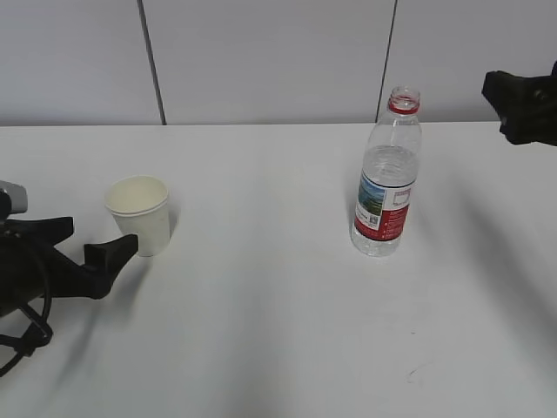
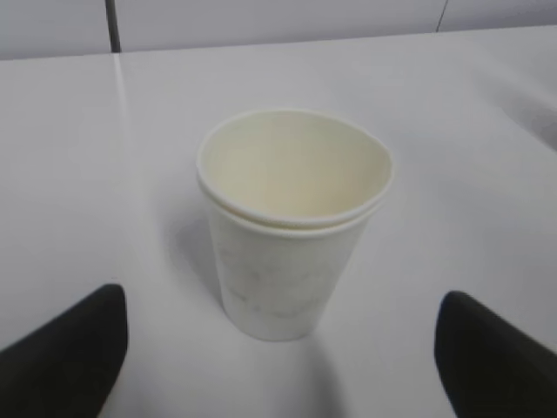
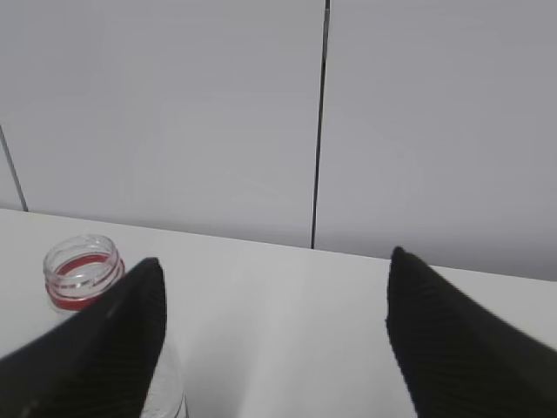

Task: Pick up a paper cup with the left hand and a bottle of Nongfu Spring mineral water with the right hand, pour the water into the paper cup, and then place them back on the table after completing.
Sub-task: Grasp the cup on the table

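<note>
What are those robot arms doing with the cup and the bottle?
Nothing is being held yet. The left gripper is open, its fingers spread on both sides in front of the paper cup, which stands upright on the white table. It looks like two cups stacked together. The right gripper is open too, up near the mouth of the water bottle, which has no cap on. No water looks poured yet.
</note>
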